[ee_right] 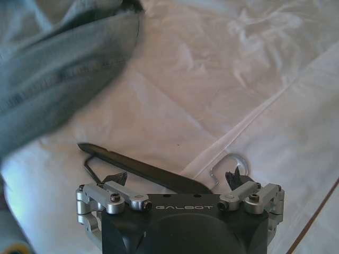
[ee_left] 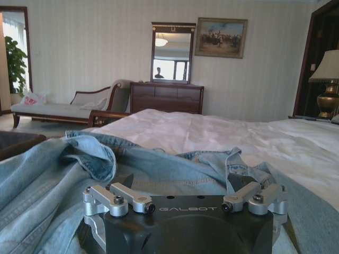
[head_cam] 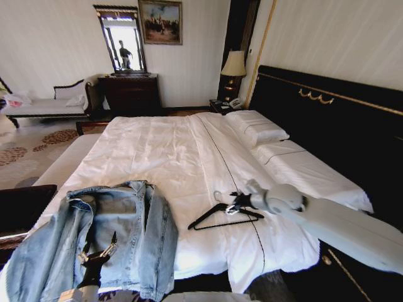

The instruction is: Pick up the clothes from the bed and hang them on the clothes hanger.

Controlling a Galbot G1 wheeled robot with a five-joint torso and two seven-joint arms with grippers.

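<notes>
Head view: the denim jacket lies spread at about 7 o'clock on the foot of the bed, collar away from the robot, with the left hand poised over its middle, fingers parted and empty, apparently lined up to pinch the cloth. At 4 o'clock the black coat hanger lies flat on the white sheet, and the right hand sits at its neck by the silver hook; whether it grips cannot be told from here. Left wrist view: the left hand has its fingers wide apart just above the crumpled denim jacket, touching nothing that I can see; this view adds the low look across the bed. Right wrist view: the right hand is open, fingers straddling the coat hanger near its hook, not yet closed, with the denim jacket well apart at 10 o'clock.
</notes>
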